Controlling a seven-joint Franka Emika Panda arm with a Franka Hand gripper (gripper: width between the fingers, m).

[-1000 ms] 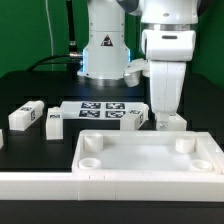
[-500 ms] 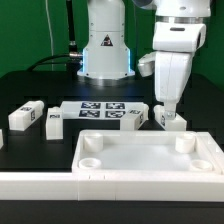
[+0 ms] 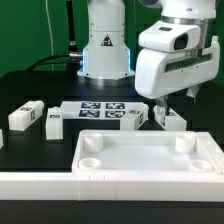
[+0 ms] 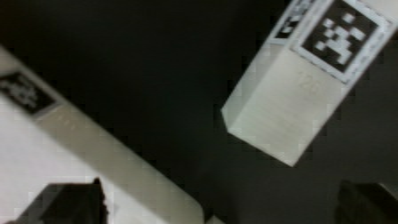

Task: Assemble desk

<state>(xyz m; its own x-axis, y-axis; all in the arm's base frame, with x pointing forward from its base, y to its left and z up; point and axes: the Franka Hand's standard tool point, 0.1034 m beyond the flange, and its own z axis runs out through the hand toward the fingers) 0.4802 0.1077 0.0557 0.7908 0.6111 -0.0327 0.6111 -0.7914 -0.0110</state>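
Desk assembly is judged to be at an early step, the picking of a leg. The gripper (image 3: 172,100) is seen pointing straight down, with its jaws spread wide and nothing held between them, hanging above a short white leg (image 3: 168,118). In the wrist view a leg (image 4: 299,85), taken to be the same one, is shown apart from the dark fingers (image 4: 63,203), with no contact.

In the exterior view that leg lies at about six o'clock from the gripper, just beside the far rim of the desk slab (image 3: 150,160). The slab is laid flat on the table (image 3: 30,95), at six o'clock from the leg, and its corner sockets are seen empty. The marker board (image 3: 98,112) is found at nine o'clock from the leg, with a second leg (image 3: 55,122) and a third leg (image 3: 22,117) further toward nine o'clock.

For a clean pick, the wrist should be turned to line up with the leg and the jaws centred across its narrow sides. They should be closed only once the middle is bracketed, so that the leg is not tipped or pushed against the rim.
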